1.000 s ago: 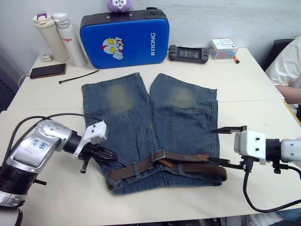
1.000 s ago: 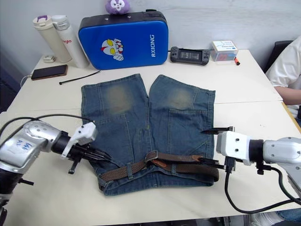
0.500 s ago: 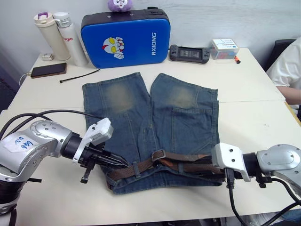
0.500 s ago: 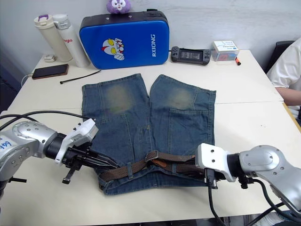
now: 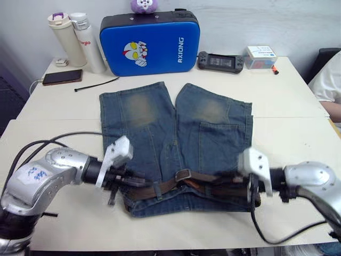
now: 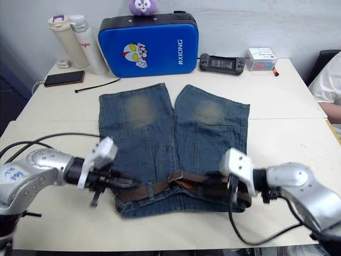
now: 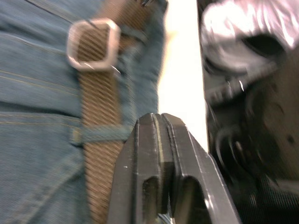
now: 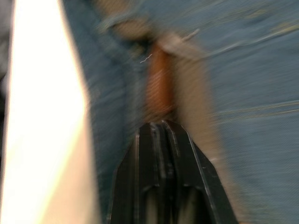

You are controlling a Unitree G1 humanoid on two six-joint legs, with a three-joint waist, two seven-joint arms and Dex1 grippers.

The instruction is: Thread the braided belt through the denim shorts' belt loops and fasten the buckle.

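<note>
The denim shorts [image 5: 160,122] lie flat on the table, with the waistband toward me. The braided belt [image 5: 165,186] runs along that waistband, under a belt loop [image 7: 100,134]. Its silver buckle [image 7: 91,44] sits near the middle [image 5: 183,174]. My left gripper [image 5: 139,182] hovers over the belt's left part, and its fingers [image 7: 159,116] are shut with nothing between them. My right gripper [image 5: 232,178] is at the belt's right part. Its fingers are closed, and the reddish-brown strap runs straight into the tips [image 8: 161,123].
A blue case [image 5: 150,41], two bottles [image 5: 80,34], a phone [image 5: 62,78] and a black cable tie [image 5: 97,84] stand at the back left. A game controller [image 5: 220,62] and a small box [image 5: 261,55] are at the back right. A person's sleeve [image 5: 331,80] shows at the right edge.
My right gripper went from wide open beside the shorts to closed, and it moved left onto the belt. My left gripper slid right to the belt's left part. The camera shifted slightly.
</note>
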